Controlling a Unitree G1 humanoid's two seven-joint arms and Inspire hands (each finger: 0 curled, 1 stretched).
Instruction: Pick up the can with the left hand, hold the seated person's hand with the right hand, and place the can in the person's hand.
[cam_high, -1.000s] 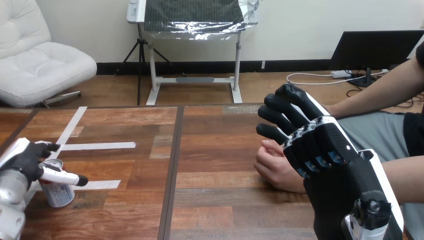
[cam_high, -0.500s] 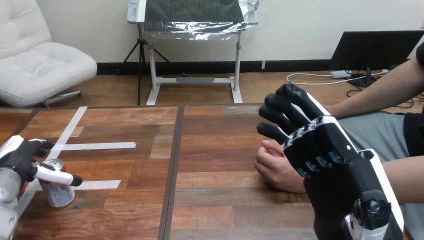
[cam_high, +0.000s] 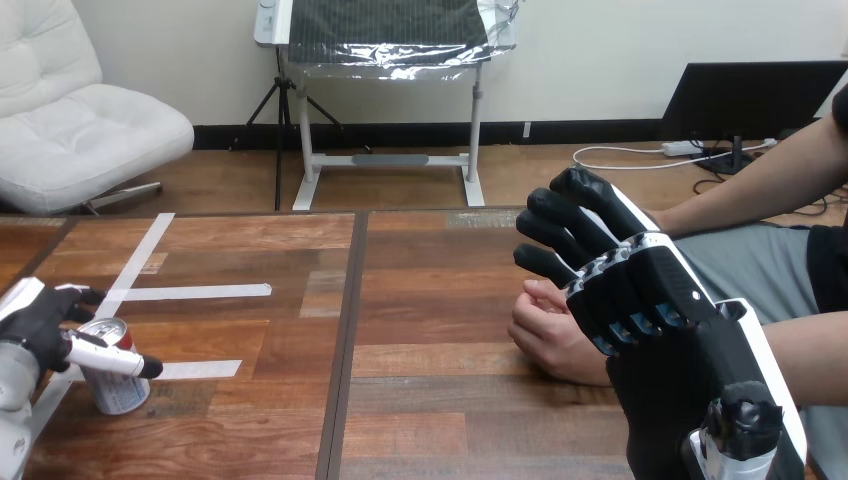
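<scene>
Spotted a small shift at the near left. Caught the left hand (cam_high: 35, 322) sliding further left and back toward the near edge over the last second, uncovering more of the drink can (cam_high: 115, 375). Can see nearly the whole silver top now, versus just a sliver a second ago. No change to the can itself though: standing upright on the counter (cam_high: 430, 300), same spot, just near of the white tape strips (cam_high: 190, 292). Reads to me as re-aiming rather than grabbing, so calling the pickup not done yet.

On to the fingers (cam_high: 105, 358) of that hand. Fairly straight and spread, forked round the can, crossing its near side just under the rim with one and reaching past the far side with the rest. Probably touching at the front, but no real squeeze and no lift off the wood.

Over on the right, no movement at all. Found the right hand (cam_high: 640, 290) hanging over the person's hand (cam_high: 545, 340), itself resting on the counter. Can tell from this angle there's no actual hold on it.
</scene>
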